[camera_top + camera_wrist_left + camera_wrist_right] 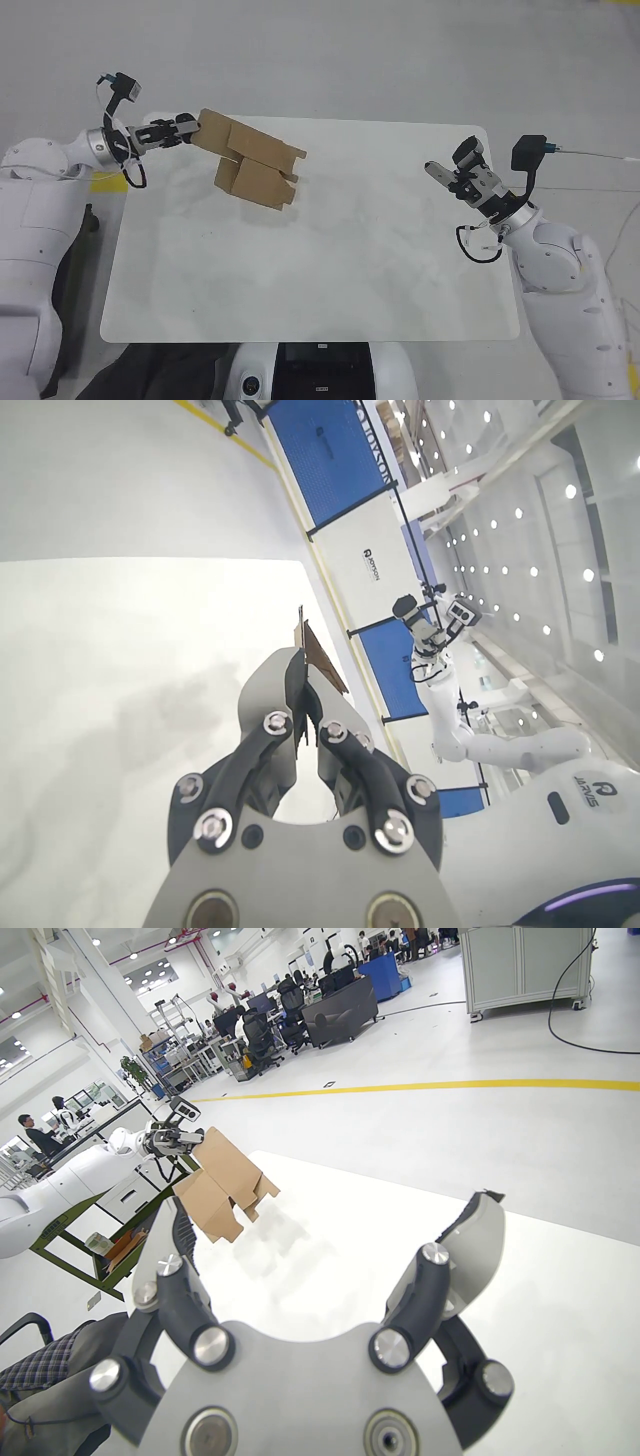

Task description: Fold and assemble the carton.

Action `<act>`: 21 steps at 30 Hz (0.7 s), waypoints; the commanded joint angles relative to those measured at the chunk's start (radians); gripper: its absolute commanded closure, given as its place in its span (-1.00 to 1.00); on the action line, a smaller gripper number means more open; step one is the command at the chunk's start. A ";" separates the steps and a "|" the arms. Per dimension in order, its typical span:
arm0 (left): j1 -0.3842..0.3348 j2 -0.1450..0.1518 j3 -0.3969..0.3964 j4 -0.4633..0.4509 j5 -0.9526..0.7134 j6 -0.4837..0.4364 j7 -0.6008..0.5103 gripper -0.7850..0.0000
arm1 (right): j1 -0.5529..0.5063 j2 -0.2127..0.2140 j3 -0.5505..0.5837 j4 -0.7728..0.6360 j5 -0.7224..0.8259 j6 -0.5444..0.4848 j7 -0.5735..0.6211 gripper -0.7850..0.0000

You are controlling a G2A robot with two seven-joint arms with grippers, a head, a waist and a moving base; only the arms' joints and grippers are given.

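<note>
Carton held over table
Left gripper clamped its edge; right gripper stood open, well apart.

Left gripper pinches the part-folded brown carton by one end over the white table's far left corner; right gripper hangs spread wide at the right edge, well apart.
</note>
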 commanded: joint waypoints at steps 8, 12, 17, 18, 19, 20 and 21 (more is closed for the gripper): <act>-0.092 -0.046 0.107 -0.025 -0.136 0.060 -0.059 1.00 | 0.000 0.000 0.000 0.000 0.000 0.000 0.000 -1.00; -0.124 -0.065 0.144 -0.018 -0.176 0.082 -0.081 1.00 | 0.000 0.000 0.000 0.000 0.000 0.000 0.000 -1.00; -0.148 -0.085 0.184 0.000 -0.176 0.082 -0.082 1.00 | 0.000 0.000 0.000 0.000 0.000 0.000 0.000 -1.00; -0.147 -0.087 0.192 -0.005 -0.157 0.071 -0.071 1.00 | 0.000 0.000 0.000 0.000 0.000 0.000 0.000 -1.00; -0.147 -0.087 0.192 -0.005 -0.157 0.071 -0.071 1.00 | 0.000 0.000 0.000 0.000 0.000 0.000 0.000 -1.00; -0.147 -0.087 0.192 -0.005 -0.157 0.071 -0.071 1.00 | 0.000 0.000 0.000 0.000 0.000 0.000 0.000 -1.00; -0.147 -0.087 0.192 -0.005 -0.157 0.071 -0.071 1.00 | 0.000 0.000 0.000 0.000 0.000 0.000 0.000 -1.00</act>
